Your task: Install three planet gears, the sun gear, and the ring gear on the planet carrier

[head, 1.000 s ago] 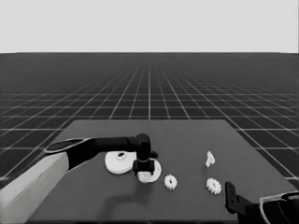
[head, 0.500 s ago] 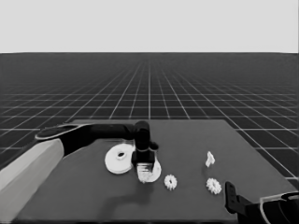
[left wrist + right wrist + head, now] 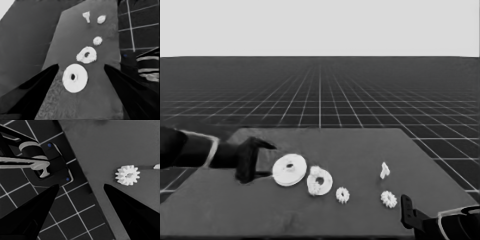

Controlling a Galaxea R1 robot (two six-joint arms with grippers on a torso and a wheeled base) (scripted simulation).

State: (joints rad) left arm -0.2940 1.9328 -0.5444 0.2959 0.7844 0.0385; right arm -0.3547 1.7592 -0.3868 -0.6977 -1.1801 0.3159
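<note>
On the dark table, the larger round part lies flat just beside the smaller round part, which sits at about four o'clock from it in the head view, the two nearly touching. The smaller part's rim looks lumpy, as though gears are already seated on it (a count cannot be made out), so the task is judged to be partly done, with the larger part not yet placed on top. Two loose gears are seen in the open: one gear at four o'clock from the smaller round part and near it, the other gear well apart at three o'clock, toward the table's right end. The thin white piece is set at twelve o'clock from that far gear. The left gripper is positioned at nine o'clock from the larger round part, over the table's left end, with its arm entering low from the left edge and its fingers pointed sideways to the right, toward the parts. In the left wrist view its fingers are spread wide and nothing is held between them; the parts are lined up ahead of it. The right gripper is parked at the table's near right corner, likewise wide apart and empty, with the far gear lying just past one finger and untouched.
</note>
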